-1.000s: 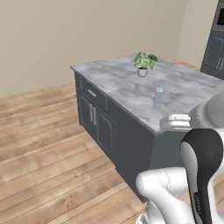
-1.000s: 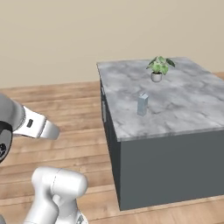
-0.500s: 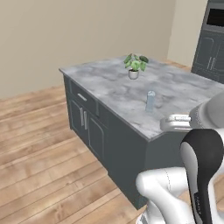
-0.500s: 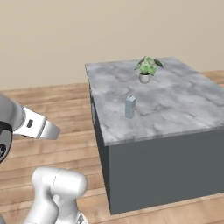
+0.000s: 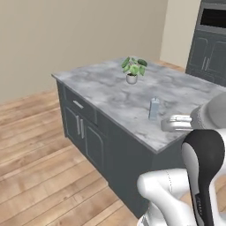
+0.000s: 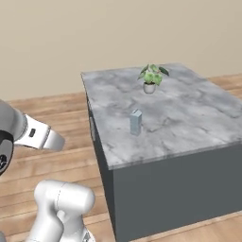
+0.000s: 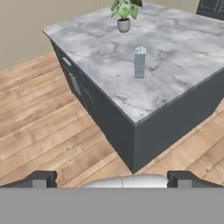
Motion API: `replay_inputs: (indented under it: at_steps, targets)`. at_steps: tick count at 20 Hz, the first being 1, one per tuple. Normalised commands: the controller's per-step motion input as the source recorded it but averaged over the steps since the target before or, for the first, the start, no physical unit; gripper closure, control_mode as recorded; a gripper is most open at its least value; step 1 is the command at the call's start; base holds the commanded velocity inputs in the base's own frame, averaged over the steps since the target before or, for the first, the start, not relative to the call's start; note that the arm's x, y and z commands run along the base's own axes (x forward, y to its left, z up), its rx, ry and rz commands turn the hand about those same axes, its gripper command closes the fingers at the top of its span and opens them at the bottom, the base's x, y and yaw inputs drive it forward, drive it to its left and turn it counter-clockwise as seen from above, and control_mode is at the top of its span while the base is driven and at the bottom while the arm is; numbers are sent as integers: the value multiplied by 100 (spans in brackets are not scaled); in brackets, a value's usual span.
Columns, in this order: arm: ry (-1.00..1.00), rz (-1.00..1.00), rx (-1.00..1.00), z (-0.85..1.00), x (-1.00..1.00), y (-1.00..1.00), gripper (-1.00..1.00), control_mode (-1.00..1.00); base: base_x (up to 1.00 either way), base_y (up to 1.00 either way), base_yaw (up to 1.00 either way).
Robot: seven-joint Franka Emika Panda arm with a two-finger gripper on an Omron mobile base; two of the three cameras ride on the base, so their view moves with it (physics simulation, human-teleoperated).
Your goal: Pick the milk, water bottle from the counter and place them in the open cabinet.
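My views are evenly bright and soft, slightly blurry; on the counter (image 5: pixel 110 88), faint shadows sit right beneath the milk (image 7: pixel 140 62) and plant (image 6: pixel 151 78).

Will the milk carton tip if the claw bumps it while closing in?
Probably. The milk stands tall on a narrow base, on the smooth marble counter, so a high nudge may topple it or slide it. Its flat sides should suit the open claw.
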Motion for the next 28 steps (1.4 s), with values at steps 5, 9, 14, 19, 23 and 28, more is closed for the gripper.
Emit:
replay_inputs:
  at_steps: [5,9,14,19,23,28]
  targets:
    - [0,0,0,0,0,0,-100,100,12,-10,-20]
    - [0,0,0,0,0,0,-100,100,13,-9,-23]
    - [0,0,0,0,0,0,-100,100,21,0,-20]
    - [0,0,0,0,0,0,-100,100,26,0,-18]
    - [0,0,0,0,0,0,-100,100,22,0,-16]
    - [0,0,0,0,0,0,-100,100,24,0,-14]
